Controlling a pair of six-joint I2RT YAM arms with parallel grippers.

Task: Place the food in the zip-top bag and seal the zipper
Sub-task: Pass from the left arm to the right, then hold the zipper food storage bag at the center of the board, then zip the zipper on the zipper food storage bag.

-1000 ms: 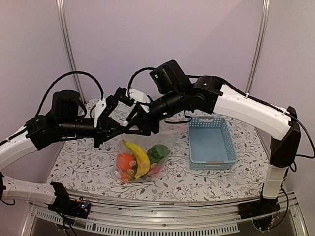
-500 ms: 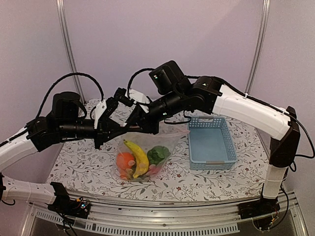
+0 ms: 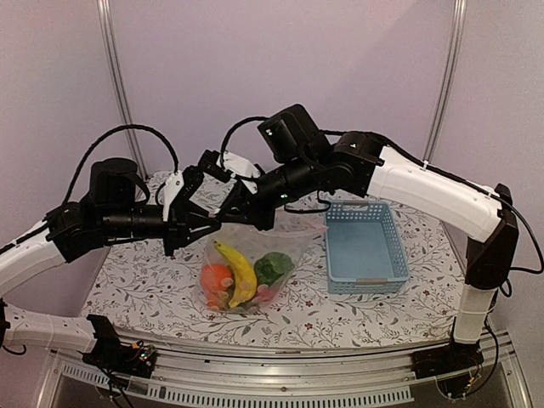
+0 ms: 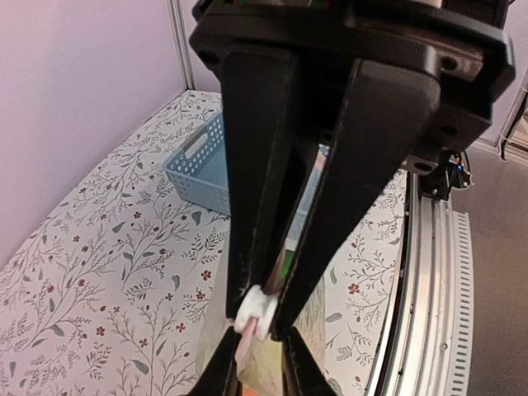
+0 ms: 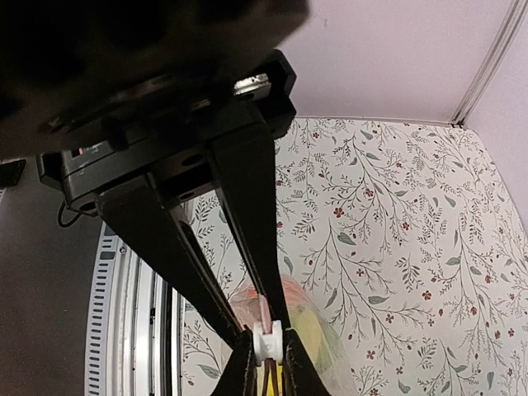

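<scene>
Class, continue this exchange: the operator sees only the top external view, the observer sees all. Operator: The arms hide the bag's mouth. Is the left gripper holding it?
Observer: Not yet; the left wrist view shows the left gripper closing on the zip-top bag at its edge.
Operator: And the right?
Observer: The right wrist view shows the right gripper shut on that edge, tip to tip with the left.
Operator: Anything between them?
Observer: A small white piece; whether it is the zipper's tab, I cannot tell.
</scene>
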